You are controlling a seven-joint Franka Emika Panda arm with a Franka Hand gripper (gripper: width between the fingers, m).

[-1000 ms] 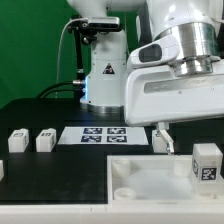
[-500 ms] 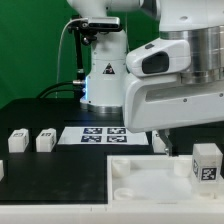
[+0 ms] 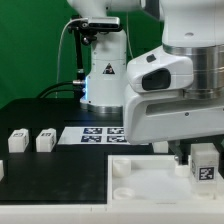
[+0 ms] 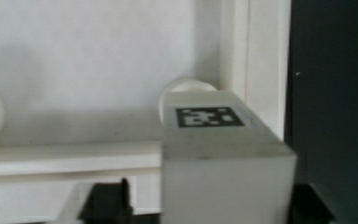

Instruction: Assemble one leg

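Observation:
A white leg with a black-and-white marker stands upright on the right part of the large white tray-like piece. My gripper has come down over it, one dark finger showing beside it. In the wrist view the leg fills the space between my two dark fingers, and the gripper straddles it. The jaws are open, with a gap between one finger and the leg. Two more legs stand at the exterior view's left.
The marker board lies behind the tray. Another white block sits at the exterior view's left edge. The arm's white base stands at the back. A round corner socket shows beside the leg.
The arm has moved slightly down, so the fingers now sit around the leg on the tray. The leg has shifted slightly to the exterior view's left, and the other parts have not moved.

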